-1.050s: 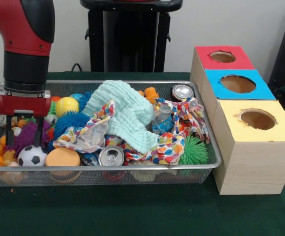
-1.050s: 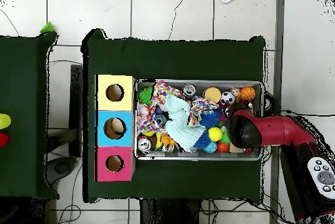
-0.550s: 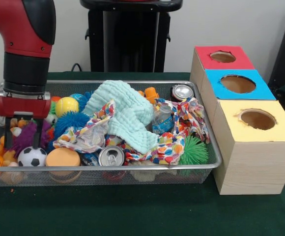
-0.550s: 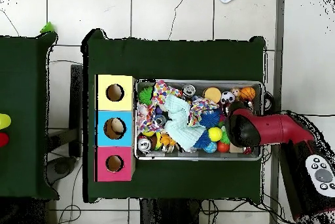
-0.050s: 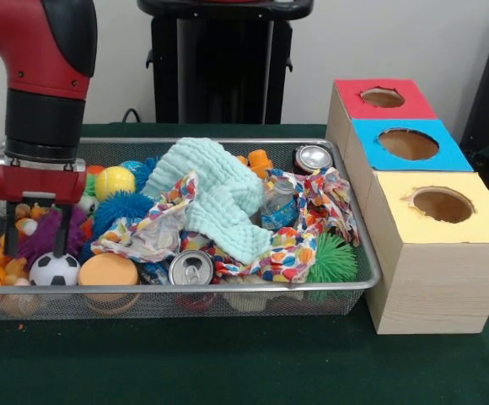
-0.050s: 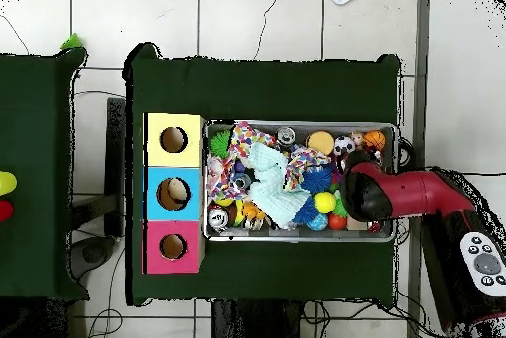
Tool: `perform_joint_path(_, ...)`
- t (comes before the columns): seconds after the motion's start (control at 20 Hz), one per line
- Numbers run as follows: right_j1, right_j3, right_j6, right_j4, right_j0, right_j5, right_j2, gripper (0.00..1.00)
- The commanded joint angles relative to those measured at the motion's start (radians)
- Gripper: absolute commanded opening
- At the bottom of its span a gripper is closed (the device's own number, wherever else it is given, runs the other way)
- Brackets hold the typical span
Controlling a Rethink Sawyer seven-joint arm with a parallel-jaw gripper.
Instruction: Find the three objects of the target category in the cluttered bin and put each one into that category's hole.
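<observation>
The tool (image 5: 38,240) stands wide open in the bin (image 5: 371,274), its fingers apparently straddling the purple fuzzy toy (image 5: 44,232), above the soccer ball (image 5: 54,270).

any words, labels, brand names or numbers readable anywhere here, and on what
None can be read.
Water bottle: has a blue label, print too blurred to read.
Soda cans: only the silver tops show, no brand visible.
Sorting box: red, blue and yellow tops are plain, no lettering.
Patterned cloth: coloured spots only, no text.
Remote-like pad at the overhead view's edge: buttons show, markings too small to read.
</observation>
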Motion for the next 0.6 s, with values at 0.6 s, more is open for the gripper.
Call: perform_joint_path(0.6,0.039,-0.059,-0.178,-0.027,-0.093,0.081,0.114,1.00)
